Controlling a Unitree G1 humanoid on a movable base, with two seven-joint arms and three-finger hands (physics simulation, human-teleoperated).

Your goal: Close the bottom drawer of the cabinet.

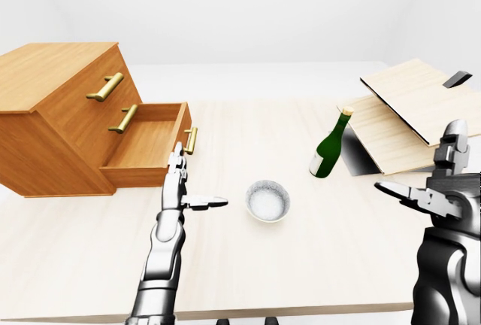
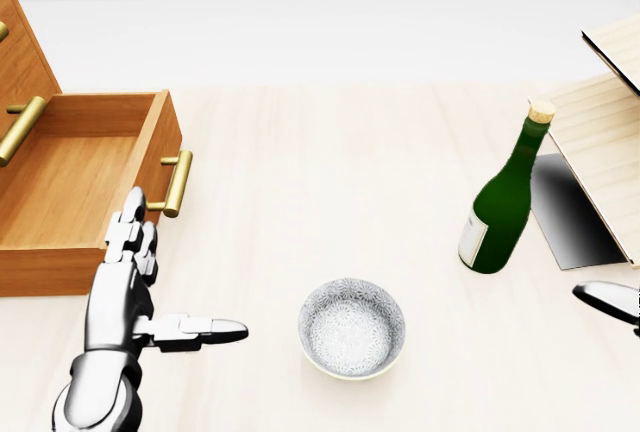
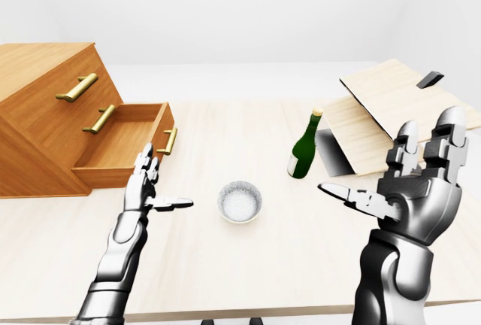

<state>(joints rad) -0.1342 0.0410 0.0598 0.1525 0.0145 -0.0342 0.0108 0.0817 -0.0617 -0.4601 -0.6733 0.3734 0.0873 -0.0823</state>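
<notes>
The wooden cabinet [image 1: 52, 114] stands at the left of the table. Its bottom drawer [image 2: 75, 187] is pulled out and empty, with a brass handle [image 2: 176, 183] on its face. My left hand [image 2: 150, 297] is open, fingers straight and thumb out to the right, just below the drawer's face and handle, not touching them. My right hand [image 3: 409, 182] is open and empty at the far right, well away from the cabinet.
A white bowl [image 2: 351, 328] sits right of my left hand. A green bottle [image 2: 501, 200] stands at the right, beside an open light-wood box [image 1: 409, 118]. Two more brass handles [image 1: 105, 86] are on the upper drawers.
</notes>
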